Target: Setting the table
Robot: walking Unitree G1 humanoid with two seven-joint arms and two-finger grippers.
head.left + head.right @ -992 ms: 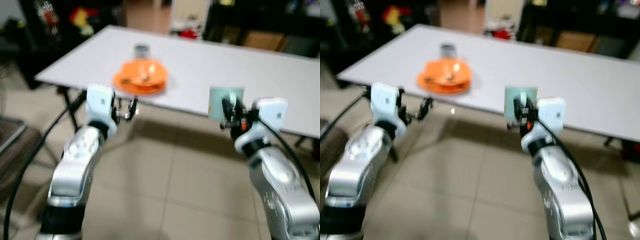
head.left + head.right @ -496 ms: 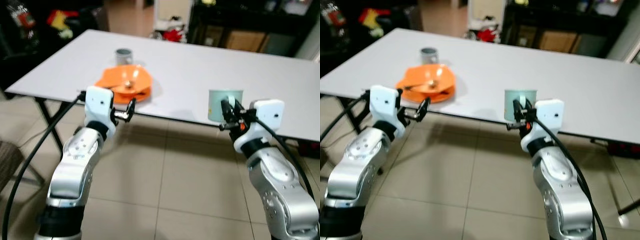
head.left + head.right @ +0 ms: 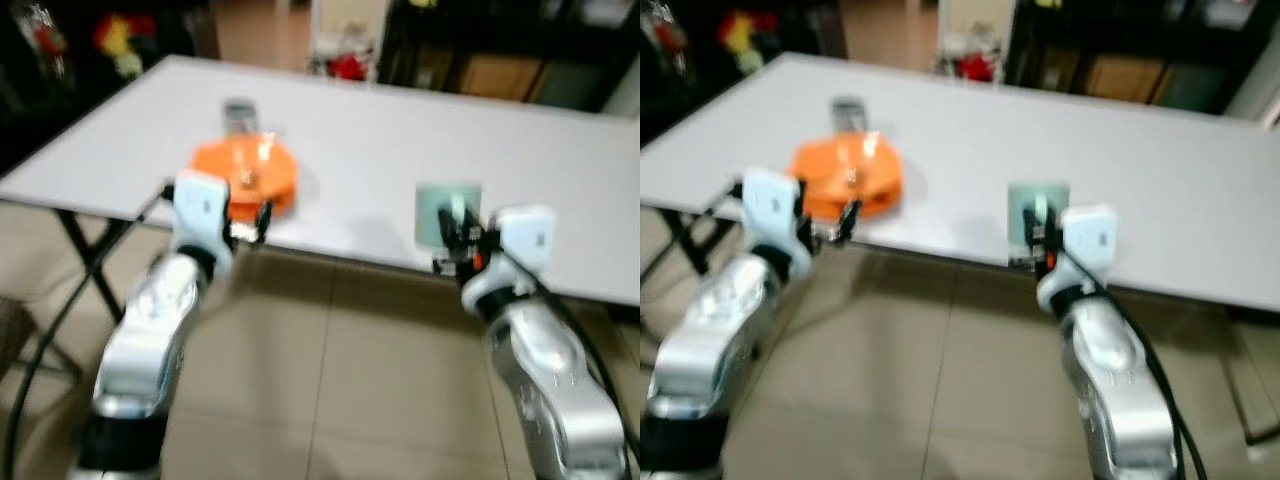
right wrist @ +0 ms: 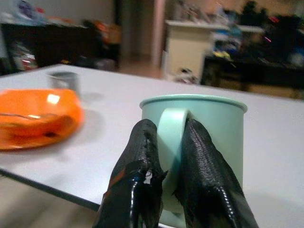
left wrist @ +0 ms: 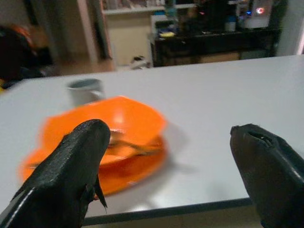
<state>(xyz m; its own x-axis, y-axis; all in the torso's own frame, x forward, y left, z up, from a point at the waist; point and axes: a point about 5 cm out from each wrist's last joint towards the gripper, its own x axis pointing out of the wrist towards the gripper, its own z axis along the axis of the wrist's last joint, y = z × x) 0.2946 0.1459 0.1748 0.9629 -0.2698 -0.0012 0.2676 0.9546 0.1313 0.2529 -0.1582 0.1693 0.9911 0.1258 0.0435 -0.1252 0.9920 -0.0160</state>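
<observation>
Both eye views are blurred; the utensil in the orange bowl is too smeared to identify.

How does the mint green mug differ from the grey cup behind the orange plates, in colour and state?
The green mug is pale mint; the grey cup is dull grey. The right gripper pinches the green mug's handle near the table's front edge, while the grey cup stands free, farther back, beyond the orange plates. The left gripper is open, holding nothing. Both cups are upright.

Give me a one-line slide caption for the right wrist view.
Right claw pinches the handle of a pale green mug at the white table's edge, orange bowl beyond.
</observation>
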